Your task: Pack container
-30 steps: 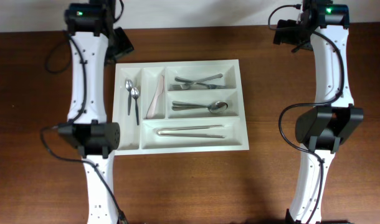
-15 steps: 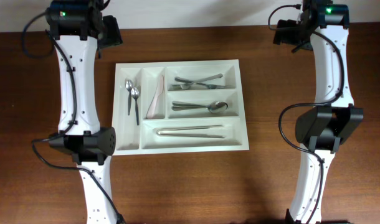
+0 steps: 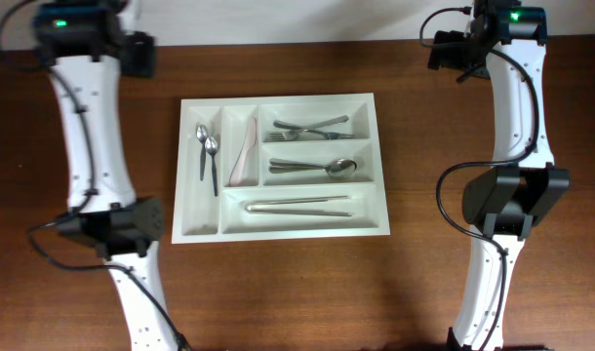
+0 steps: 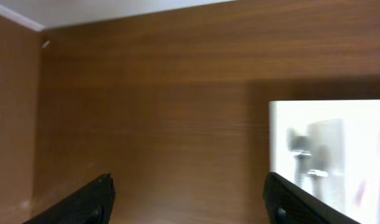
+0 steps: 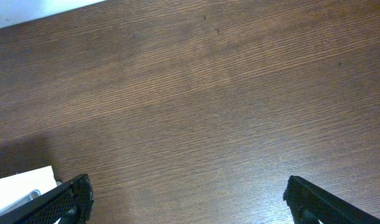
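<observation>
While my left arm stretches along the far left side of the desk, its wrist sits up near the back left corner, well apart from the container. My left jaws are spread wide and grasp nothing. In the left wrist view my left fingertips stand at the two lower corners with only bare wood between them, and a corner of the container shows blurred at the right edge. The container lies flat in the middle of the desk, between my two arms, with its long side running left to right. Its leftmost narrow slot holds two small spoons lying side by side. The next narrow slot holds one pale utensil, flat and slightly tilted; I cannot tell what kind it is. To the right of that, the upper wide compartment holds forks and the middle one holds spoons with their bowls toward the right. The long compartment along the near side holds long metal pieces lying lengthwise, too thin for me to name. Further right, my right arm runs along the right side of the desk, its wrist near the back right corner. My right jaws are likewise released and empty: my right fingertips frame bare wood, and a corner of the container shows at the lower left of that view.
</observation>
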### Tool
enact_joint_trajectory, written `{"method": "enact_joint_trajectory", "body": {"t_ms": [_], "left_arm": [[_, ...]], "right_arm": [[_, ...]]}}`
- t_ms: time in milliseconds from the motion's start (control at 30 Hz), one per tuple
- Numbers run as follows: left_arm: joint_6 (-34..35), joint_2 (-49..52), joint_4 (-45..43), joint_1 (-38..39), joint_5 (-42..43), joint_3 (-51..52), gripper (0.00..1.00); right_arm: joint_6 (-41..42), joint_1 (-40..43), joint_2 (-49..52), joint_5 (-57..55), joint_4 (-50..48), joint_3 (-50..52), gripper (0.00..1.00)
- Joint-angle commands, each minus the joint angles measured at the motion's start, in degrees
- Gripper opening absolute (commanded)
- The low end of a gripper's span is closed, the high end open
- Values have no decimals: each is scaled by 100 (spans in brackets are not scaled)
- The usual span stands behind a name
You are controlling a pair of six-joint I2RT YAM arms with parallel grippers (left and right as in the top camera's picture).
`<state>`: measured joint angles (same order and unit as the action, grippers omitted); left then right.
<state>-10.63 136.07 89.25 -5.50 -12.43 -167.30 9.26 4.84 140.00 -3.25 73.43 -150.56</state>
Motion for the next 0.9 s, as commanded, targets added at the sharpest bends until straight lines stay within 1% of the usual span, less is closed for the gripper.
{"method": "enact_joint_trajectory", "body": {"t_ms": [0, 100, 167, 367, 400, 467, 867], "left_arm": [[-236, -105, -11, -428, 420, 153, 79], [-407, -105, -13, -654, 1235, 256, 80], [-586, -105, -17, -741, 1467, 328, 80], [-772, -105, -151, -752, 1462, 542, 81], [-769, -105, -170, -752, 1462, 570, 84], [-767, -105, -181, -754, 1462, 616, 100], [-769, -105, -223, -754, 1460, 636, 99]], "right_arm": [[68, -31, 0, -90, 4, 13, 99], [68, -31, 0, -90, 4, 13, 99], [68, -31, 0, -90, 4, 13, 99], [68, -31, 0, -90, 4, 13, 99], [68, -31, 0, -90, 4, 13, 99], [68, -31, 0, -90, 4, 13, 99], [68, -31, 0, -90, 4, 13, 99]]}}
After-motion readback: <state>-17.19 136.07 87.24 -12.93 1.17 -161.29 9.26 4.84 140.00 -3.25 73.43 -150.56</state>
